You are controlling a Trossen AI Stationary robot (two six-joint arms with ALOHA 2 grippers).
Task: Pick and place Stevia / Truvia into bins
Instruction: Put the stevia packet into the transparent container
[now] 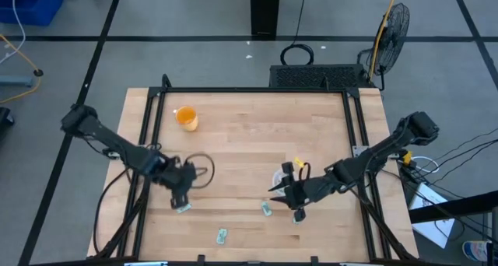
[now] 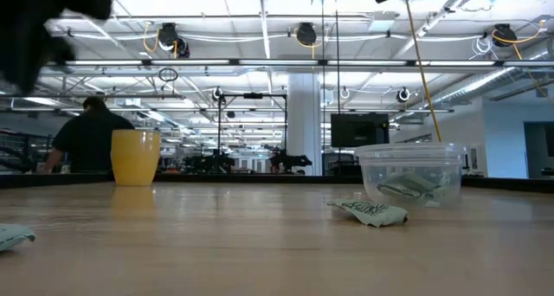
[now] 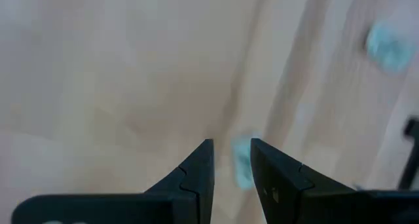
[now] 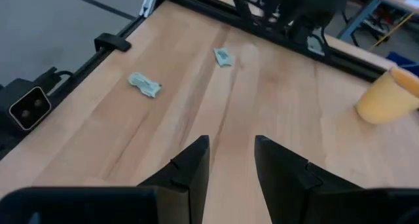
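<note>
I can read no lettering on any sachet from here; they show only as green and white scraps. Nearest the front edge of the table (image 1: 233, 118) lies one sachet (image 1: 222, 236), with open wood on both sides of it. Just beyond, towards the left, the left gripper (image 1: 182, 197) hangs over another sachet (image 1: 183, 208); in the left wrist view its fingers stand a little apart with the sachet (image 3: 243, 160) in the gap, though they are still well above it. A third sachet (image 1: 266, 209) lies right of centre, beside the right gripper (image 1: 282, 190), whose fingers are spread and hold nothing; its wrist view looks across bare wood to two sachets (image 4: 145, 84) (image 4: 223, 57). The clear cup (image 1: 199, 170) stands just behind the right gripper, and in the low view it already holds a sachet or more, with one crumpled sachet (image 2: 370, 211) lying on the table against its foot. Far left stands the orange cup (image 1: 186, 117), well apart from everything, and the middle and far right of the table lie free. Beyond the table a person (image 2: 89, 137) sits facing away.
</note>
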